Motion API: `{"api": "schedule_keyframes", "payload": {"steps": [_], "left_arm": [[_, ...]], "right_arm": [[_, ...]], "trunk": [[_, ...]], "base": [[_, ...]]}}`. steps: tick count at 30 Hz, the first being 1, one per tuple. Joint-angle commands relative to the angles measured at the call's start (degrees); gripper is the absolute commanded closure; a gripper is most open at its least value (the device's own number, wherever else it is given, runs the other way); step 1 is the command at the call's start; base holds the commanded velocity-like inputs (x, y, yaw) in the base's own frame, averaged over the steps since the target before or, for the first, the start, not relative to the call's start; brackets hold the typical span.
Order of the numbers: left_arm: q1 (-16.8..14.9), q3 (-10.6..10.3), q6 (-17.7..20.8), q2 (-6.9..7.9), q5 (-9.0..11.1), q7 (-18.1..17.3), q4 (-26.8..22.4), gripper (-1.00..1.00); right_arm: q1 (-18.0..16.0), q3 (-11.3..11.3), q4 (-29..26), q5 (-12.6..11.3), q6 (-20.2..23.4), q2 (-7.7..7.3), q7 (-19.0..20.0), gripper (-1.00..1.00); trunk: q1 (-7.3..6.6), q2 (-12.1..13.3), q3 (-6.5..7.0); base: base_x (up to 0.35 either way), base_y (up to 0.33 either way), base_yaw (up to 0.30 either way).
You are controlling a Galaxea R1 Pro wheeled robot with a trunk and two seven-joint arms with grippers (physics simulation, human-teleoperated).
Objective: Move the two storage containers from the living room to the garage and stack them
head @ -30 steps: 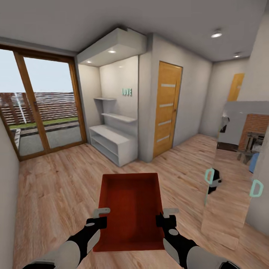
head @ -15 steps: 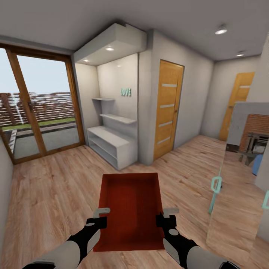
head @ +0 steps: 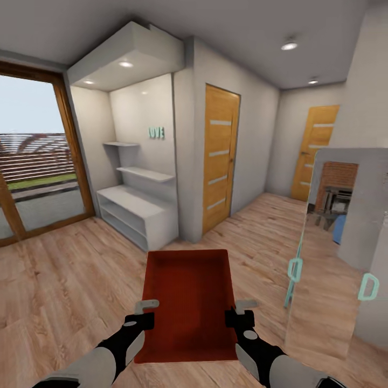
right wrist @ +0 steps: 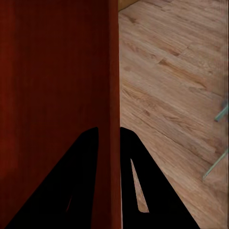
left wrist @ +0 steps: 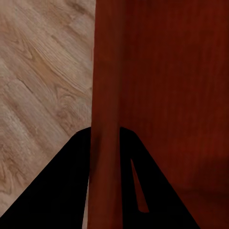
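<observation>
Head view, item one: an orange-red open-top rectangular plastic bin (head: 187, 302), held level in front of us above the light wood plank floor (head: 70, 280). We carry it by its two long walls. Our left gripper (head: 141, 315) is clamped on the bin's left wall, and our right gripper (head: 241, 314) is clamped on its right wall; each has one finger inside the bin and one outside.

Left wrist view: the bin's wall (left wrist: 106, 119) runs between the two dark fingers (left wrist: 62, 186) and is pinched by them, with the bin's interior on one side and plank floor (left wrist: 43, 81) on the other.

Right wrist view: the same arrangement, the wall (right wrist: 110, 119) nipped between the dark fingers (right wrist: 152, 191), plank floor (right wrist: 171, 81) beyond.

Surroundings, head view: a white alcove with built-in shelves (head: 134, 183) and a low white cabinet (head: 137, 213) ahead on the left; small teal letters (head: 156, 132) on the alcove's back wall. A light-wood door with four narrow frosted strips (head: 220, 159) stands beside the alcove, and a second, similar door (head: 315, 151) is at the far end of the passage. A wood-framed glass door (head: 37, 156) at left shows a fence and grass outside. At right, a tall mirror-like panel (head: 328, 253) with teal handles (head: 295, 269) reflects red brick.
</observation>
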Motion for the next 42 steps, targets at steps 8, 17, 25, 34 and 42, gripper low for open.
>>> {"api": "schedule_keyframes", "payload": {"steps": [8, 17, 25, 34, 42], "left_arm": [[0.00, 0.82, 0.04, 0.95, 0.58, 0.51, 0.11, 1.00], [0.01, 0.82, 0.04, 0.95, 0.58, 0.52, 0.11, 1.00], [-0.01, 0.82, 0.04, 0.95, 0.58, 0.47, 0.11, 1.00], [-0.04, 0.82, 0.04, 0.95, 0.58, 0.43, 0.03, 1.00], [-0.05, 0.82, 0.04, 0.94, 0.58, 0.46, 0.03, 1.00]], "right_arm": [[-0.13, 0.20, -0.16, 0.71, -2.35, -0.02, -0.07, 1.00], [-0.12, 0.18, -0.16, 0.64, -2.35, -0.02, -0.07, 1.00], [-0.13, 0.15, -0.16, 0.56, -2.35, -0.02, -0.07, 1.00], [-0.12, 0.11, -0.16, 0.38, -2.35, 0.00, -0.07, 1.00], [-0.11, 0.11, -0.16, 0.37, -2.29, 0.04, -0.07, 1.00]], "trunk": [[0.05, -0.09, -0.10], [0.05, -0.09, -0.10], [0.05, -0.09, -0.10], [0.05, -0.09, -0.10], [0.05, -0.09, -0.10]], "base": [[0.322, 0.067, -0.280], [0.322, 0.136, -0.280], [0.322, 0.152, -0.278], [0.322, 0.160, -0.055], [0.322, 0.161, -0.001]]}}
